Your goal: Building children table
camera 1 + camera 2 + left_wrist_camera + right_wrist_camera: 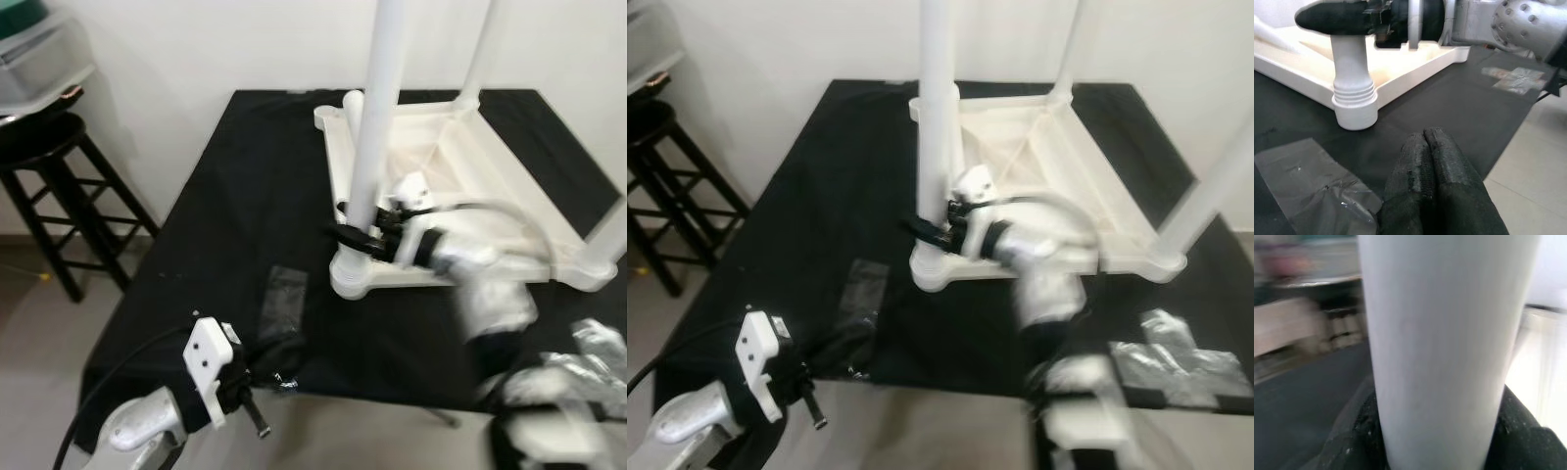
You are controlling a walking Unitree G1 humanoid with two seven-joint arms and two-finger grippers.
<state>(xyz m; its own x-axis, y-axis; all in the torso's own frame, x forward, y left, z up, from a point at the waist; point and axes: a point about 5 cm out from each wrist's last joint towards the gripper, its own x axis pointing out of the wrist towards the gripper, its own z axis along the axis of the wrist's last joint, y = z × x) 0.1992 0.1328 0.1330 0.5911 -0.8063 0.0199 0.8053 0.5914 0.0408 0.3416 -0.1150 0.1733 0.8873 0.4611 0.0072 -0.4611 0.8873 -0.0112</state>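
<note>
Upturned children's table top (490, 186) lies at black tabletop (225, 196) far-right corner; three legs up; R gripper (358, 238) clamps near-left leg (375, 117), prob. seating it; L gripper (1427, 161) closed, empty, near edge.

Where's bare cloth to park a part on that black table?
Widest bare patch: black cloth between the tabletop and the stool side. A narrower strip runs along the near edge, past the tape. Crowded at the near leg, where the right tool clamps it; the left tool hangs off the near edge.
</note>
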